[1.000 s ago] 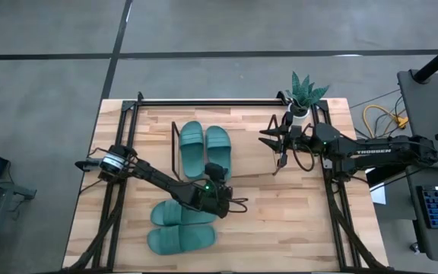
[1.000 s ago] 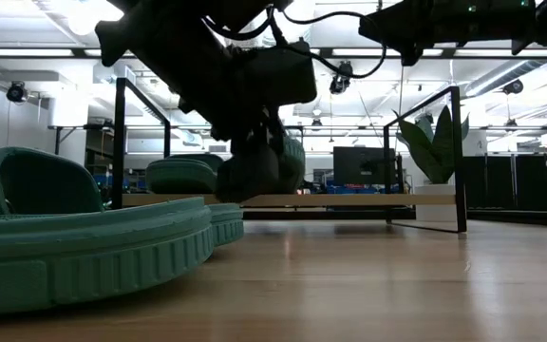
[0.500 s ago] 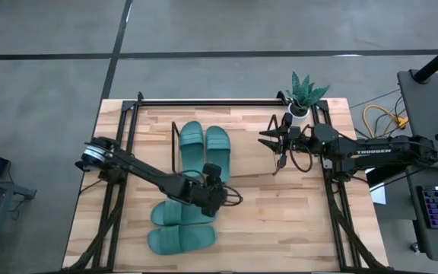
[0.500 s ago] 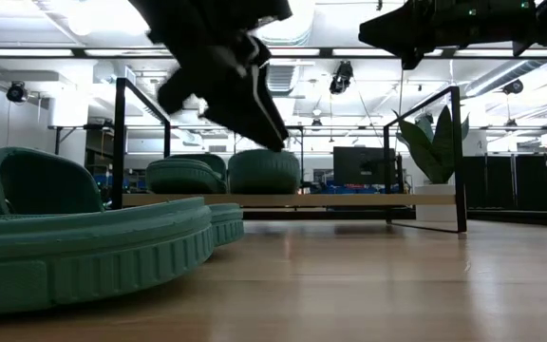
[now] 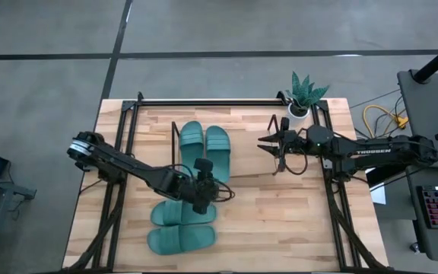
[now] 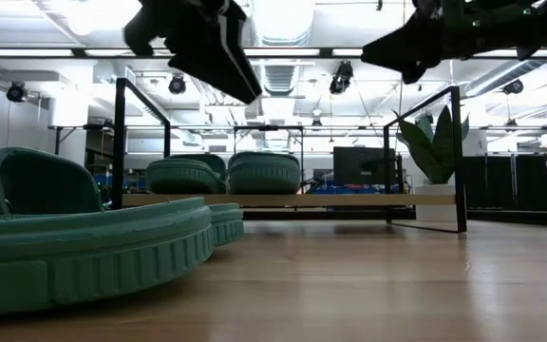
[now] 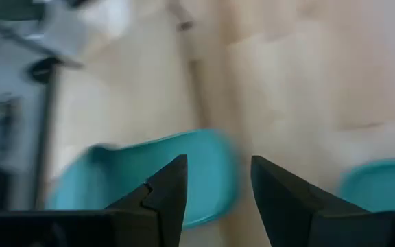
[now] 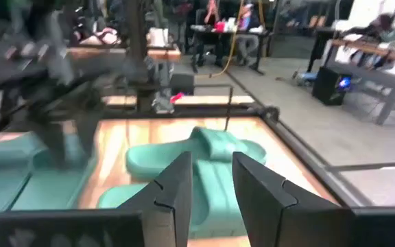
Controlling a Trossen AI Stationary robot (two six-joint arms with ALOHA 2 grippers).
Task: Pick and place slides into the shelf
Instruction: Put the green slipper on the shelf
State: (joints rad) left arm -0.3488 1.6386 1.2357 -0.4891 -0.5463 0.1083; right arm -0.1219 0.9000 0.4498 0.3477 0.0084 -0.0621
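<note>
Setting: we record an open-plan robotics lab. Evidence: grey concrete floor [image 5: 44, 91], pale wooden counter [image 5: 280, 205] inside black metal frame rails [image 5: 204, 101], ceiling strip lights [image 6: 283, 19], dark monitor screen [image 6: 359, 163], cluttered workbenches [image 8: 362, 62] behind.

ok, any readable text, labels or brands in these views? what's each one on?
"TROSSEN" in white letters on the right arm, high view.
No other text can be read: none on the slides, the shelf or the left arm, and anything in the room beyond the table is too small or blurred.
</note>
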